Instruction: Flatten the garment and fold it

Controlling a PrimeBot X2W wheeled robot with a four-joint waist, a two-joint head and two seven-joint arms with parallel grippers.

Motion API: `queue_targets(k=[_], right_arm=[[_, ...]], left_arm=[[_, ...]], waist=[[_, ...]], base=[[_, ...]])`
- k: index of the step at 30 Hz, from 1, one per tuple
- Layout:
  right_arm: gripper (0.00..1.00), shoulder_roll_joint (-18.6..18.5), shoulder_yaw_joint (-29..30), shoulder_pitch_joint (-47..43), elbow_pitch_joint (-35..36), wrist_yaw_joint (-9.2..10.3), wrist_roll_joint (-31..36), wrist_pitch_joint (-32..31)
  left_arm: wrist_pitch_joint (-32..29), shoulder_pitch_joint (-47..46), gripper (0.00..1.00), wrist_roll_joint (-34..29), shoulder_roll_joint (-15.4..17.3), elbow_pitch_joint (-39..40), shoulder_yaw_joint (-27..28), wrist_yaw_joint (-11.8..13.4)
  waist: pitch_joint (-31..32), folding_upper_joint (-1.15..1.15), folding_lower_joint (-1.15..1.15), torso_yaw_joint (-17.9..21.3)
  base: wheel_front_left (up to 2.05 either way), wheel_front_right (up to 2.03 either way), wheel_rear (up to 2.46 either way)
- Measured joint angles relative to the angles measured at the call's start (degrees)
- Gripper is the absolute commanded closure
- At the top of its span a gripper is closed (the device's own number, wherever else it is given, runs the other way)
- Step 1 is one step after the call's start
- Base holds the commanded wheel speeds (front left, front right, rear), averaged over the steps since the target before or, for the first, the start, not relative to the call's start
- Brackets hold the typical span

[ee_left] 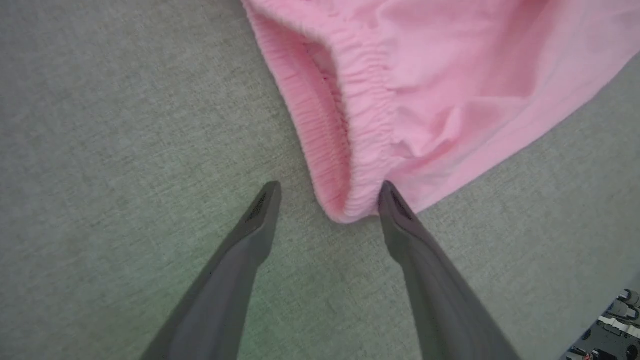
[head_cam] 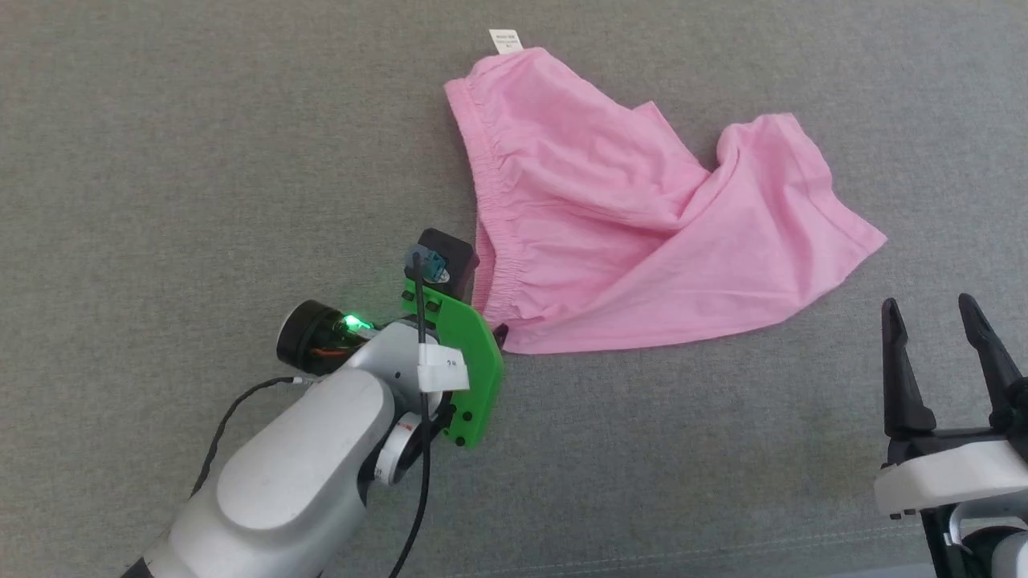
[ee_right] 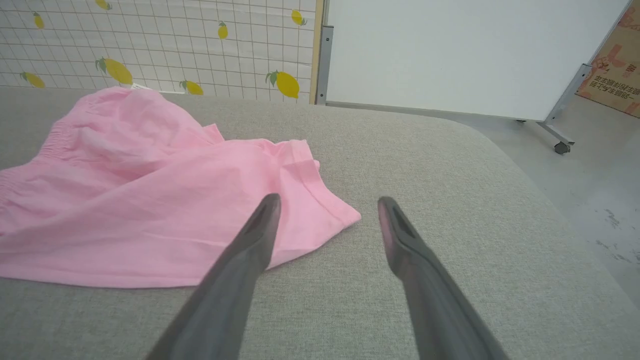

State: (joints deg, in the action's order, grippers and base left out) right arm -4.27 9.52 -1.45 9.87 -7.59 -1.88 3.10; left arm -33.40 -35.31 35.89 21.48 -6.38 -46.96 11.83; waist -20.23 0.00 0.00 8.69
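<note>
The garment [head_cam: 610,217], light pink shorts, lies crumpled on the grey cloth surface [head_cam: 201,160], with its gathered waistband [head_cam: 486,201] to the left and a small white tag [head_cam: 505,40] at the far end. One leg is folded over toward the right. My left gripper [ee_left: 330,189] is open and low over the near corner of the waistband [ee_left: 350,200], which sits between the two fingers; the right fingertip [ee_left: 387,192] is at the fabric's edge. My right gripper [head_cam: 929,303] stands open near the lower right, apart from the garment, and the leg hem [ee_right: 320,215] lies just left of it.
The grey surface rounds off at its right edge [ee_right: 550,200], with floor [ee_right: 610,200] beyond. A white board on a wheeled frame [ee_right: 450,55] and a lemon-patterned wall [ee_right: 150,45] stand behind the surface. A cardboard box [ee_right: 617,75] is at the far right.
</note>
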Motion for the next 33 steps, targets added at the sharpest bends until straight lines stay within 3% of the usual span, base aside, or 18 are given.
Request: queue_targets(k=[7, 8, 9, 14, 17, 28, 33], right_arm=[[0.00, 0.63, -0.01, 0.43, -0.63, 0.00, 0.42, 0.69], [0.00, 0.66, -0.08, 0.55, -0.74, 0.00, 0.43, 0.70], [0.00, 0.69, -0.21, 0.74, -0.83, 0.00, 0.48, 0.71], [0.00, 0.12, -0.71, 1.38, -1.16, 0.00, 1.18, -0.10], [0.00, -2.01, -1.15, 1.39, -1.66, 0.00, 0.94, -2.76], [0.00, -12.34, -4.82, 4.60, -7.17, 0.00, -3.92, -25.37], [0.00, -14.30, -4.37, 8.66, -10.66, 0.01, -5.43, -32.03]], left_arm=[[-2.94, -0.64, 0.00, 0.01, 0.24, -0.58, -0.54, 1.35], [-3.00, -0.64, 0.75, 0.01, 0.24, -0.57, -0.47, 1.56], [-2.97, -0.64, 1.00, 0.01, 0.24, -0.53, -0.42, 1.63], [1.00, -0.18, 1.00, 0.67, 0.01, -0.58, 0.51, 1.96], [4.33, 1.12, 1.00, 0.91, -0.09, -0.49, 1.47, 2.85], [9.89, 3.63, 1.00, 0.88, 0.02, 4.79, 3.22, 4.86], [9.91, 3.98, 1.00, 0.70, -0.02, 6.70, 2.66, 5.00]], waist=[[-1.82, 0.00, 0.00, 0.74], [-1.99, 0.00, 0.00, 0.74], [-2.10, 0.00, 0.00, 0.70], [-1.46, 0.00, 0.00, 0.06], [-0.51, 0.00, 0.00, -0.69], [2.18, 0.00, 0.00, -5.51], [2.25, 0.00, 0.00, -7.35]], base=[[0.00, 0.00, 0.00], [0.00, 0.00, 0.00], [0.00, 0.00, 0.00], [0.00, 0.00, 0.00], [0.00, 0.00, 0.00], [0.00, 0.00, 0.00], [0.00, 0.00, 0.00]])
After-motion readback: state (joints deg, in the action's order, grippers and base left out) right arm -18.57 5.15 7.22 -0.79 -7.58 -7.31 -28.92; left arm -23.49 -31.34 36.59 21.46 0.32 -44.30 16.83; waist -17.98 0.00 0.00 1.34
